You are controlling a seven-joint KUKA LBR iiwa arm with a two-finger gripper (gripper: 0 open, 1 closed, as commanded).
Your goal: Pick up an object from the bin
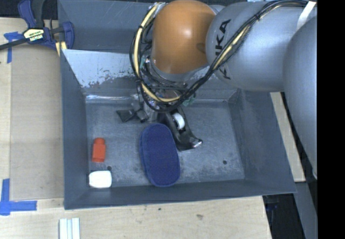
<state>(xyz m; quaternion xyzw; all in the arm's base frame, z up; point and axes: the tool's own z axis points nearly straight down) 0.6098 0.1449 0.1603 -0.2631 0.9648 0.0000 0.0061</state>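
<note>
Camera view: gripper [159, 129] low in the bin [74, 141], fingers spread, nothing clamped.

I read the two dark fingers [188, 140] as standing apart near the middle of the floor, below the orange wrist cover [180, 35]. The dark blue oval pad [160, 156] lies flat just under them, its upper end reaching up between the fingers and its upper right edge just beside the right-hand one; I cannot tell whether they touch. A small orange block [98, 149] and a white lump [100, 179] sit close together in the floor's lower left corner.
</note>
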